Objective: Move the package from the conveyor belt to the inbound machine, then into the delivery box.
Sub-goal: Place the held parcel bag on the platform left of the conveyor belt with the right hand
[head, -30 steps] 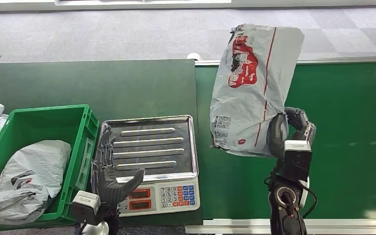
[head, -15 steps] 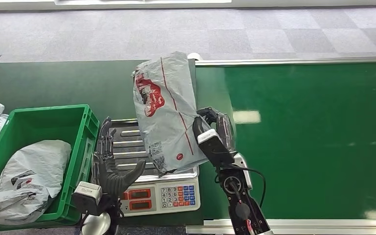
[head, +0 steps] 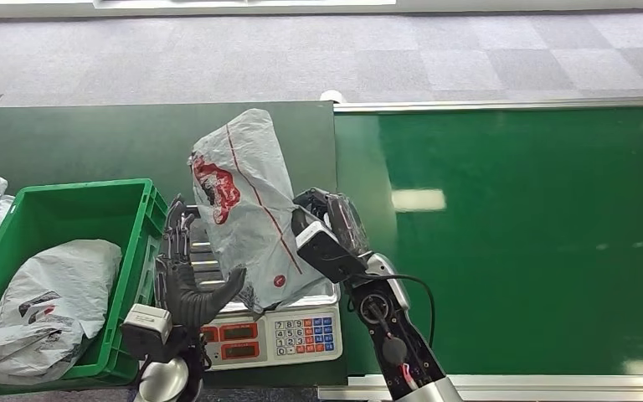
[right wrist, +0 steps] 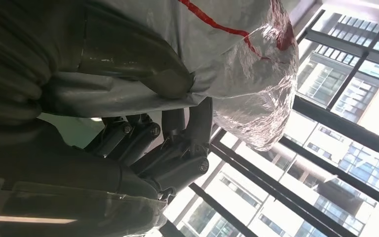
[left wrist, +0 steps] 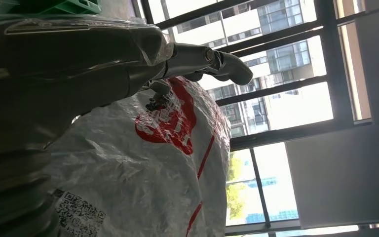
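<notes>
Your right hand (head: 328, 228) grips the grey plastic mailer bag with red print (head: 243, 201), held tilted over the steel-tray weighing scale (head: 301, 322), while your left hand (head: 186, 280) waits beside it, fingers spread, holding nothing.

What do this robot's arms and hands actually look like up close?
The right hand has dark fingers and a pale boxy wrist block; behind it the silver and black arm carries round joint covers and a black cable looping alongside. The left hand is dark grey with slim jointed fingers, a thick thumb and a similar pale wrist block. Wrist views show grey ribbed covers.
</notes>
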You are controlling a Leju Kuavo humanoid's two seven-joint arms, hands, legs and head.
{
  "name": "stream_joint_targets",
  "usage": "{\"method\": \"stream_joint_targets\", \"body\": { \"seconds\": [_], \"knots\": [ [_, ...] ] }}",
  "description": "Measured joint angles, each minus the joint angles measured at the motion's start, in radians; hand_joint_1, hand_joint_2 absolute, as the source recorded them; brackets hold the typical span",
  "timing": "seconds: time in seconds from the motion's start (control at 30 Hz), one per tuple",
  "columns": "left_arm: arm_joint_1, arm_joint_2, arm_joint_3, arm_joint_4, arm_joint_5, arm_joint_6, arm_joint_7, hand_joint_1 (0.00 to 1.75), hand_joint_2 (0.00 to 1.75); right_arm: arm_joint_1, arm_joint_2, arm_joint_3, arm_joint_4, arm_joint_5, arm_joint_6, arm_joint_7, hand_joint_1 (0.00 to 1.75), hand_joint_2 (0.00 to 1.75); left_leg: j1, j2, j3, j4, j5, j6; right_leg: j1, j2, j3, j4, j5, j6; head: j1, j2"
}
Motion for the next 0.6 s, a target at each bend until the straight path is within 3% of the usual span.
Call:
{"method": "stream_joint_targets", "body": {
  "seconds": [0.03, 0.13, 0.17, 0.33, 0.6],
  "knots": [
    [0.0, 0.0, 0.002, -0.001, 0.0, 0.0, 0.0, 0.0, 1.75, -0.002, 0.0, 0.001, 0.005, 0.001, 0.002, 0.0, 1.49, 1.75, 0.0, 0.0, 0.0, 0.0, 0.0, 0.0, 0.0, 0.0, 0.0, 0.0, 0.0, 0.0, 0.0, 0.0],
    [0.0, -0.001, 0.006, -0.001, 0.0, 0.0, 0.001, 0.0, 1.75, -0.011, 0.0, 0.005, 0.023, 0.009, 0.011, 0.01, 0.24, 1.75, 0.0, 0.0, 0.0, 0.0, 0.0, 0.0, 0.0, 0.0, 0.0, 0.0, 0.0, 0.0, 0.0, 0.0],
    [0.0, -0.001, 0.007, -0.002, -0.001, 0.0, 0.002, 0.0, 1.75, -0.015, 0.0, 0.007, 0.031, 0.014, 0.013, 0.019, 0.06, 1.75, 0.0, 0.0, 0.0, 0.0, 0.0, 0.0, 0.0, 0.0, 0.0, 0.0, 0.0, 0.0, 0.0, 0.0],
    [0.003, -0.004, 0.013, -0.01, -0.003, 0.0, 0.008, 0.0, 1.75, -0.036, 0.003, 0.02, 0.077, 0.051, 0.014, 0.081, 0.0, 1.75, 0.0, 0.0, 0.0, 0.0, 0.0, 0.0, 0.0, 0.0, 0.0, 0.0, 0.0, 0.0, 0.0, 0.0],
    [0.008, -0.009, 0.02, -0.012, -0.006, 0.007, 0.013, 0.0, 1.75, -0.043, 0.006, 0.028, 0.1, 0.069, 0.013, 0.102, 0.0, 1.75, 0.0, 0.0, 0.0, 0.0, 0.0, 0.0, 0.0, 0.0, 0.0, 0.0, 0.0, 0.0, 0.0, 0.0]
  ]
}}
